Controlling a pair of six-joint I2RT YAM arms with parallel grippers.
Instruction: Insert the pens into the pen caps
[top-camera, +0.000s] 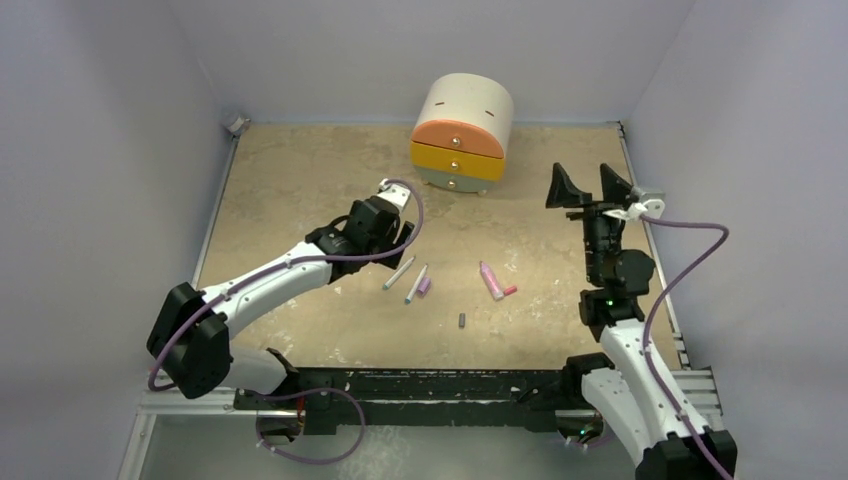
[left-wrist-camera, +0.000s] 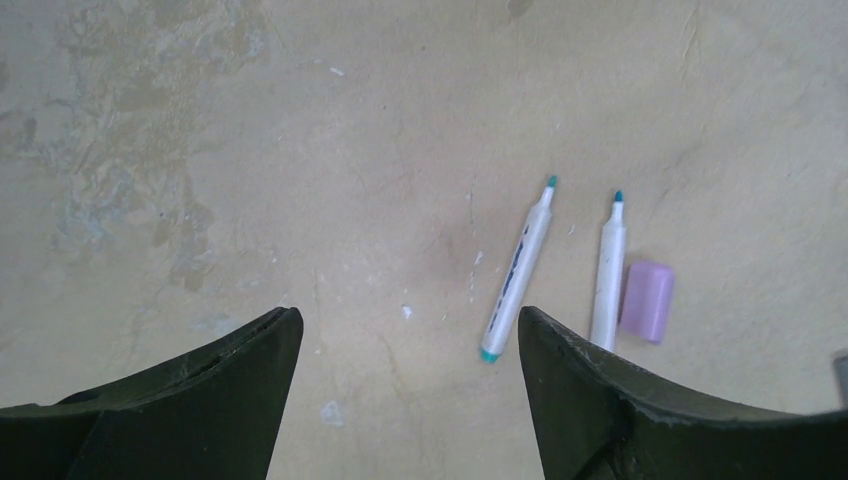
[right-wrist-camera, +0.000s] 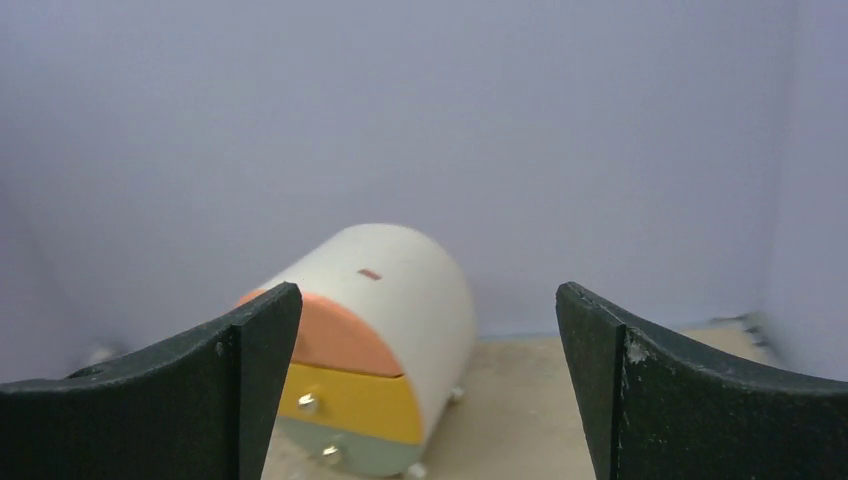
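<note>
One white pen (left-wrist-camera: 518, 270) lies mid-table beside a second pen (left-wrist-camera: 607, 265), with the purple cap (left-wrist-camera: 646, 301) just beside that one; both look light, stiff and apt to roll, so mid-barrel seems the surest hold. The left gripper (left-wrist-camera: 408, 320) hangs near them, jaws wide and empty, one finger hiding the second pen's lower end, while the right gripper (right-wrist-camera: 428, 300), equally wide, is raised well apart

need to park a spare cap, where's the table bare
Bare: the far-left corner beside the drawer unit, and the near strip in front of the dark grey cap. Crowded: the centre, around the white pens, purple cap and pink pen.
</note>
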